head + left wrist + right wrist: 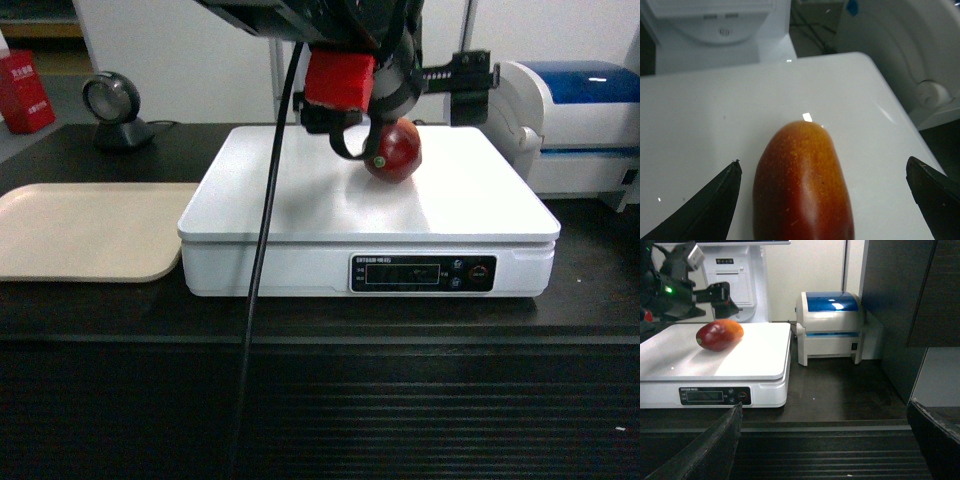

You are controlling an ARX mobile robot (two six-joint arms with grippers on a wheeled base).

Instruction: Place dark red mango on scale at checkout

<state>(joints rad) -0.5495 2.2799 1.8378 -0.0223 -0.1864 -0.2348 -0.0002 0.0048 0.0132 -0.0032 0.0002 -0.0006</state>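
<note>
Left gripper (822,200) hangs with jaws apart around the dark red mango (393,151), which lies on the scale (300,215); right gripper (822,440) gapes too.

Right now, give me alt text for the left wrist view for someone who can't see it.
A red-to-orange mango lies on the white scale top, between the open left gripper fingers, which do not touch it. A white printer sits beyond the scale's right edge.
</note>
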